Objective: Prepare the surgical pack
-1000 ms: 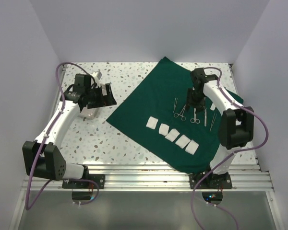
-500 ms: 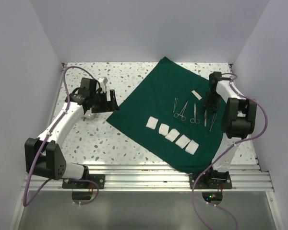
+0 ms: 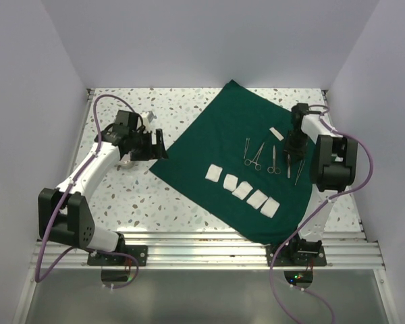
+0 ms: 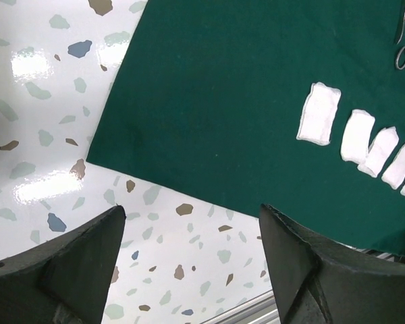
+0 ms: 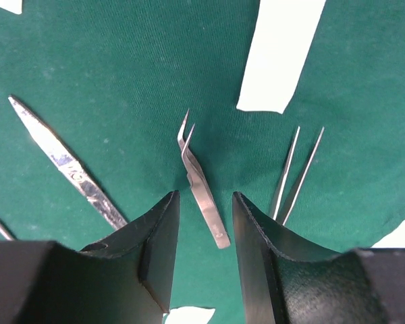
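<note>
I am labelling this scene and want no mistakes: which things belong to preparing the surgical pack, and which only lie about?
Job in hand:
drape, spread flat; laid on it: gauze squares, forceps, scissors, tweezers, white strip.

Lying about:
pale thing off the drape, under the left arm; too hidden to name.

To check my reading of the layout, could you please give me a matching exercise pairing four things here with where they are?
Things: 1 gauze squares; 2 bent-tip tweezers; 3 left gripper; 4 white strip.
Places: A over the speckled table, by the drape's left corner; B in a row on the drape's near part; C on the drape between the closing right gripper's fingers; D on the drape beyond the tweezers' tips.
Pairs: 1-B; 2-C; 3-A; 4-D.
</note>
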